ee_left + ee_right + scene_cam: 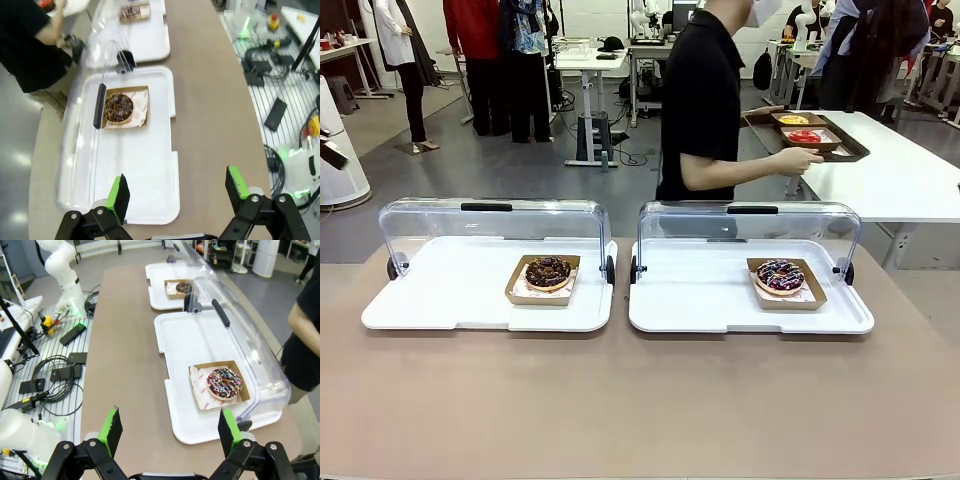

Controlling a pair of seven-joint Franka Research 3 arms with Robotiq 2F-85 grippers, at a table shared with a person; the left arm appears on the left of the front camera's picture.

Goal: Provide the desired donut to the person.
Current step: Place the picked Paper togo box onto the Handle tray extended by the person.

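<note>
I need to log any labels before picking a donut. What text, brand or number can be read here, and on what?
None can be read.
Paper liner under the sprinkled donut: faint reddish print, too small to read.
Paper liner under the chocolate donut: faint print, too blurred to read.
White trays and clear lids: no print visible.

Two trays sit side by side on the table (620,400), left tray (450,300) and right tray (700,300), each with a lid (490,225) raised at its far edge. A donut (548,272) in a paper box lies toward the left tray's right side; another donut (780,276) lies toward the right tray's right side. The person (705,100) stands behind the right tray, holding a third tray (855,150) off to the right.
</note>
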